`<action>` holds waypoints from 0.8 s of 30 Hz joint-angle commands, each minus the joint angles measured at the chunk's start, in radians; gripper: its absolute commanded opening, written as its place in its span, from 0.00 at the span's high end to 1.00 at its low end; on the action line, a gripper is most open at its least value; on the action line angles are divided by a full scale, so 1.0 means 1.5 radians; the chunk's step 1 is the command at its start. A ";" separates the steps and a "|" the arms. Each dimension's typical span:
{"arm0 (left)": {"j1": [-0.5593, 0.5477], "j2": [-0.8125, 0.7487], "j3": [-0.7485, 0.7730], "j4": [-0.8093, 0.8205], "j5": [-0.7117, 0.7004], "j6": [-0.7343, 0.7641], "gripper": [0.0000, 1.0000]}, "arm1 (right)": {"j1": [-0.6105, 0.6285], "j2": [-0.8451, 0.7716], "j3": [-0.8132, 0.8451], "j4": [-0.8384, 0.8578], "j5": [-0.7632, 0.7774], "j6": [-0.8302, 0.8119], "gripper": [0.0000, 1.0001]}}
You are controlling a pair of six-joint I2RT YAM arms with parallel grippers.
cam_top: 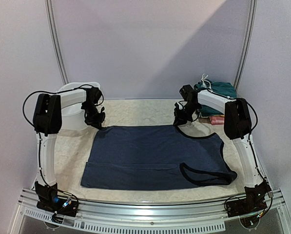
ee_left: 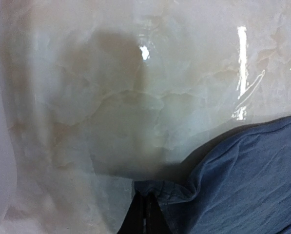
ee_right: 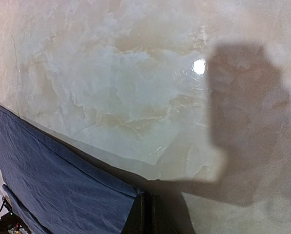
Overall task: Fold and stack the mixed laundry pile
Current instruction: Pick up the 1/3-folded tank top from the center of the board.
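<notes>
We record a white plastic tub (cam_top: 73,119) standing at the far left corner of the table (cam_top: 135,109). The tabletop is cream, marbled and glossy (glare spots show in both wrist views). A ribbed metal rail (cam_top: 150,214) runs along its near edge. Two slim metal poles (cam_top: 57,48) rise against the pale wall (cam_top: 150,44) behind.

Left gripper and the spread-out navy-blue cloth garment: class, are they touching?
Touching. The left wrist view shows a corner of the navy-blue cloth garment bunched at the tips of the shut left gripper.

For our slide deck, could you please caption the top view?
Navy shirt spread flat on the table, its far edge pinched by the left gripper and right gripper.
</notes>
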 commanded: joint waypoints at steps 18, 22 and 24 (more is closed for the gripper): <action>0.001 -0.125 -0.050 0.012 -0.003 -0.010 1.00 | 0.003 -0.093 -0.026 -0.023 0.037 -0.064 1.00; 0.001 -0.146 -0.072 0.022 -0.003 -0.011 1.00 | 0.006 -0.109 -0.048 -0.019 0.038 -0.069 1.00; 0.001 -0.156 -0.084 0.026 -0.003 -0.012 1.00 | 0.007 -0.117 -0.062 -0.015 0.039 -0.071 1.00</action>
